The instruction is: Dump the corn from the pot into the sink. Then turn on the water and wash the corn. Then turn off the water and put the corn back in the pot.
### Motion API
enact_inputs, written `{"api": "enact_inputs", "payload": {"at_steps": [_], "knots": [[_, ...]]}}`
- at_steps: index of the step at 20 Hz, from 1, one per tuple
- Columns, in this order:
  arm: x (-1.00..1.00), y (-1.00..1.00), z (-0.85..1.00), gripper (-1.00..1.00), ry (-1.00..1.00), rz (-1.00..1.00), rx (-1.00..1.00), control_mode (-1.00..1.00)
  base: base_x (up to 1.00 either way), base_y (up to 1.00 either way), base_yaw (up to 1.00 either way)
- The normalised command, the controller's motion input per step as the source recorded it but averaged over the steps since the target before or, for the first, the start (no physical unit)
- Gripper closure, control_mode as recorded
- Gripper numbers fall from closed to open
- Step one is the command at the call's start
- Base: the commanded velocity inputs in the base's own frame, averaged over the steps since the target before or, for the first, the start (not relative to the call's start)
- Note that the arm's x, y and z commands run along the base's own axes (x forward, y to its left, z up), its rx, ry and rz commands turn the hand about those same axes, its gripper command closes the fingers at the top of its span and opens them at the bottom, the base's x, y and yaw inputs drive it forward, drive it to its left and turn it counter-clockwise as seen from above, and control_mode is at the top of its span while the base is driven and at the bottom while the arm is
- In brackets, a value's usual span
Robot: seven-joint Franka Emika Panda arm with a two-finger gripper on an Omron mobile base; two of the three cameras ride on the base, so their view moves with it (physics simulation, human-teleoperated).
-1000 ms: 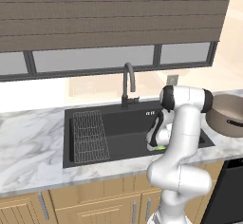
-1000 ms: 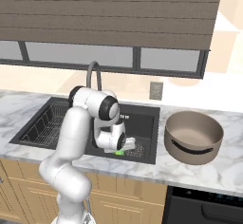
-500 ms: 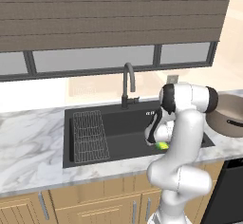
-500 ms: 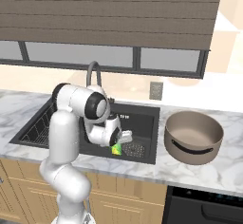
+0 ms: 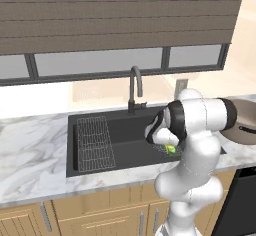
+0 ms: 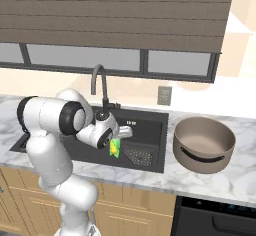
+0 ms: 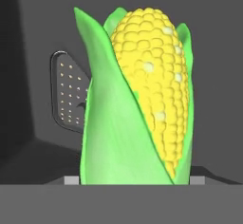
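Lifted off the sink (image 6: 150, 130) floor, claw (image 6: 116, 147) grips 1 corn (image 6: 115, 148); 1 pot (image 6: 204, 144) waits.

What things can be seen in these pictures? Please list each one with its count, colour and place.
corn: one, yellow kernels in green husk, held at the gripper over the sink, near the drain grate.
sink: one, black, recessed in the counter.
wire rack: one, grey, in the sink's left part as the left base view shows it.
drain grate: one, dark and dotted, on the sink floor.
faucet: one, dark, curved, behind the sink.
pot: one, taupe, upright on the counter beside the sink, nothing inside.
counter: one, white-grey marble.
window blind: one, brown, above the window.
wall outlet: one, grey, behind the sink.
gripper: one, shut on the corn.
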Motion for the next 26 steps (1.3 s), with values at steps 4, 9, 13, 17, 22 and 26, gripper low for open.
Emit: {"api": "enact_inputs", "payload": {"at_steps": [4,9,13,17,22,26], "knots": [[-0.22,-0.29,1.00,1.00,-0.21,0.04,0.00,-1.00,0.00,0.00,0.00],[-0.31,-0.31,1.00,1.00,-0.18,0.02,0.00,-1.00,0.00,0.00,0.00],[-0.12,-0.23,1.00,1.00,-0.11,0.00,0.00,-1.00,0.00,0.00,0.00],[-0.17,-0.12,1.00,1.00,-0.06,-0.01,0.00,-1.00,0.00,0.00,0.00],[-0.24,-0.04,1.00,1.00,0.00,-0.02,0.00,-1.00,0.00,0.00,0.00],[-0.34,-0.05,1.00,1.00,0.00,-0.08,0.03,-1.00,0.00,0.00,0.00]]}}
